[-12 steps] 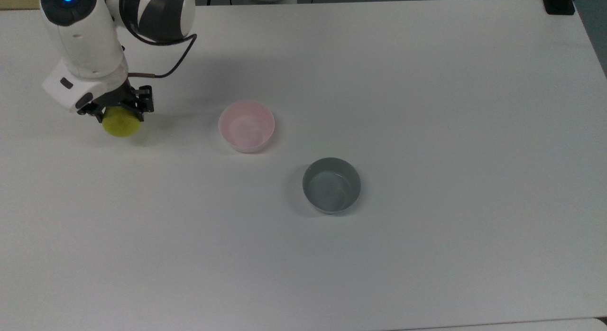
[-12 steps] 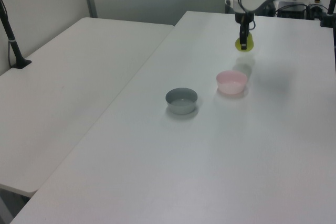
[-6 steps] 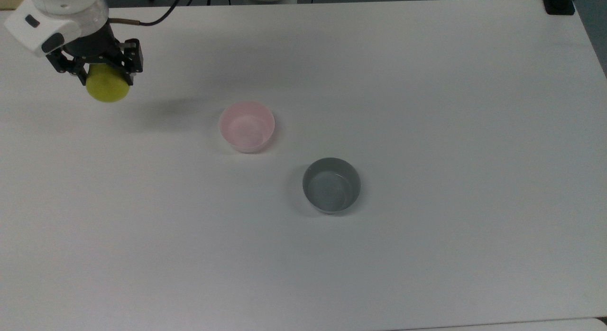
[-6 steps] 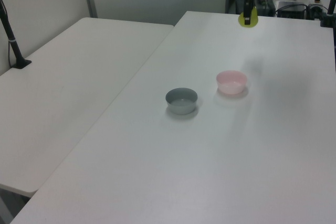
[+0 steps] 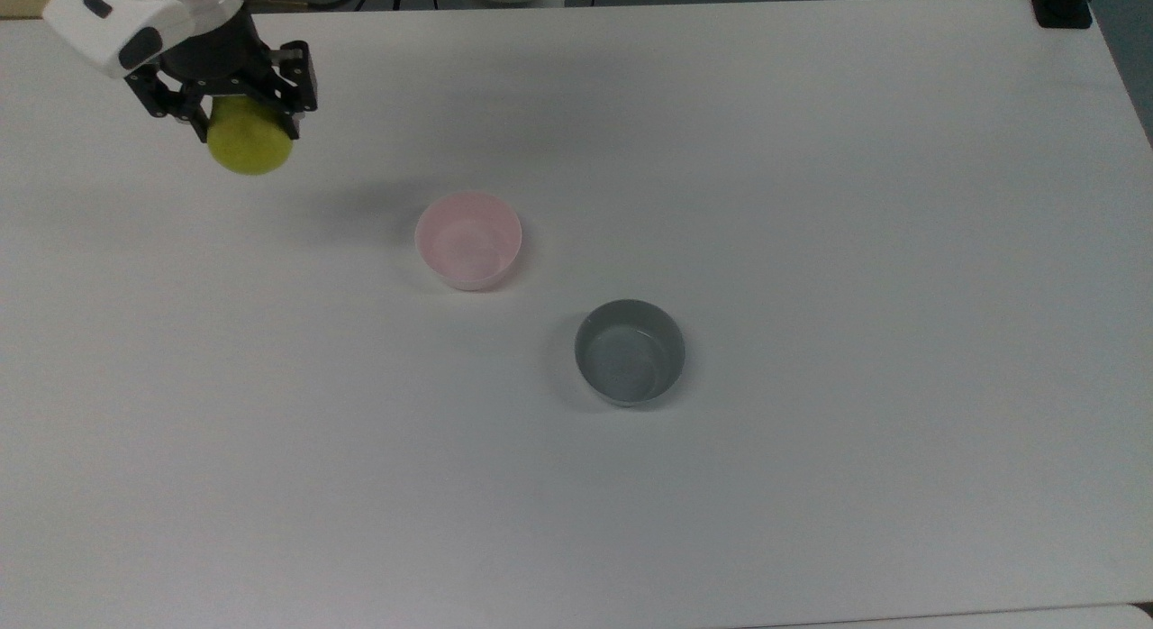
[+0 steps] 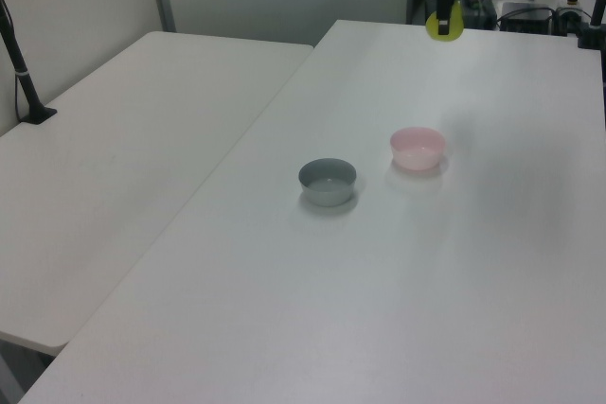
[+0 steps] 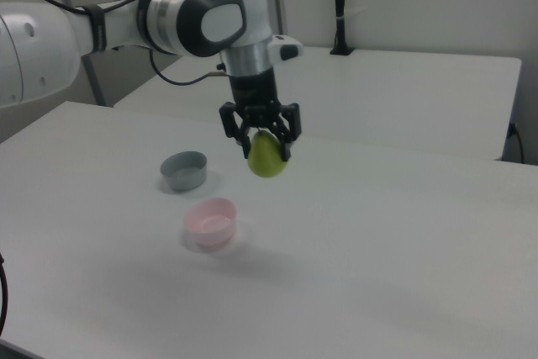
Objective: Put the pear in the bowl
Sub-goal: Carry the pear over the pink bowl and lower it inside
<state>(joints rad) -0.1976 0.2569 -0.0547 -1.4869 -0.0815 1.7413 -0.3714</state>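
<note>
Gripper (image 5: 243,129) clamps yellow-green pear (image 5: 249,147) high above white table (image 5: 811,205), well apart from pink bowl (image 5: 468,241); grey bowl (image 5: 630,352) near pink one.

My gripper (image 5: 248,115) covers the pear's (image 5: 252,150) top in the top view, so the stem can't be seen. My arm above the wrist is cut off by the top view's upper edge. In the left view the gripper (image 6: 443,18) is cropped at the top edge, and the pear (image 6: 445,27) is too small to show detail.
</note>
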